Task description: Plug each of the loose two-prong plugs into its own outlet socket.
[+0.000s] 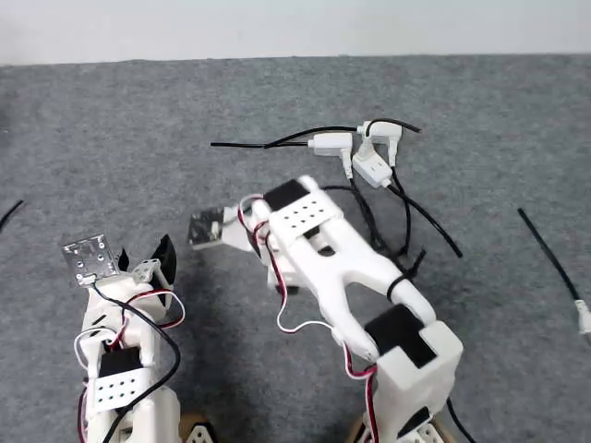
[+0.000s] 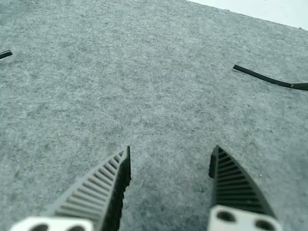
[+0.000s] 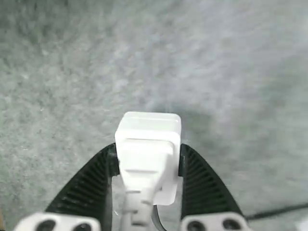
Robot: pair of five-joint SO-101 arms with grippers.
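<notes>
White plugs [image 1: 331,143] lie among black cords [image 1: 235,145].

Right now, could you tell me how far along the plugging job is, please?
Done: one pair, perhaps two; two white pieces at the far side lie touching, but I cannot tell if they are mated. In hand: the right hand is shut on a white plug. The left hand is open over the grey mat. Left: a cable-end plug at the right edge.

A grey, felt-like fibrous mat [image 1: 111,120] lies flat and faintly speckled across the high view. Along its far edge runs a plain pale white wall band [image 1: 277,28].
</notes>
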